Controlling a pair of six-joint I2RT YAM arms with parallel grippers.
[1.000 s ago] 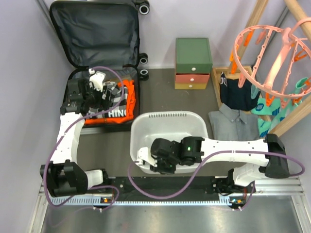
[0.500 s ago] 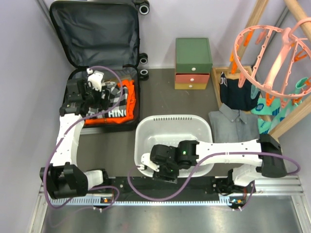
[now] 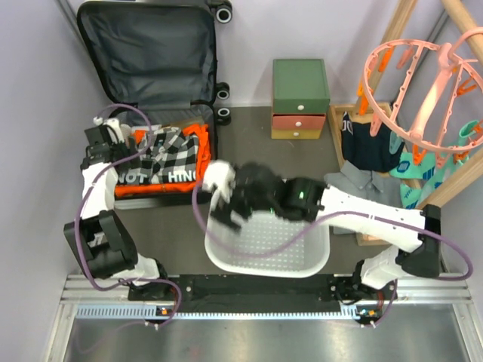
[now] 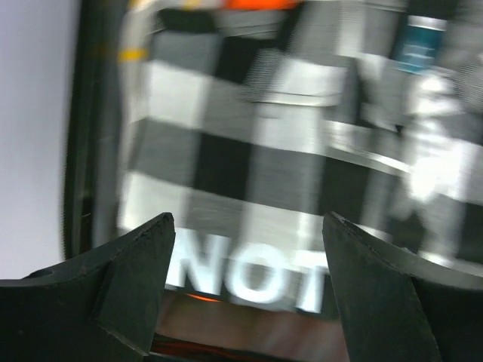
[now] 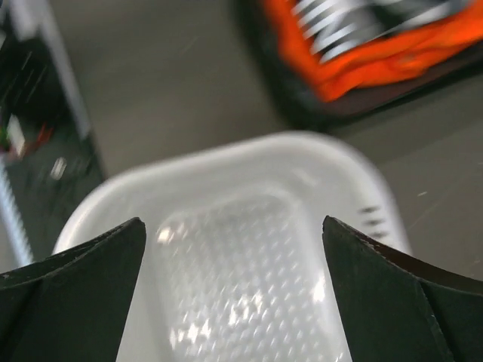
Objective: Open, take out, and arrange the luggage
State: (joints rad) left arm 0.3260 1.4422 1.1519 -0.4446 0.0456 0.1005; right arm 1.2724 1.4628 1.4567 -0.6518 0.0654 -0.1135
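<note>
The luggage [image 3: 147,53] is found open at the far left of the worktop [image 3: 249,151]. The left end effector [image 4: 249,219] is held spread over its clothes [image 3: 170,154]; the right end effector [image 5: 234,222] is spread above the white basket [image 3: 264,245].

Left wrist view: blur is smearing the checked garment [image 4: 287,151] in the luggage [image 3: 151,60]. Right arm [image 3: 362,215] is hiding the basket [image 3: 260,270] rim at 12 o'clock.

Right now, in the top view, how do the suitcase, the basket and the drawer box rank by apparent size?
1. suitcase, lying open, clearly largest
2. basket
3. drawer box, clearly smallest
</note>
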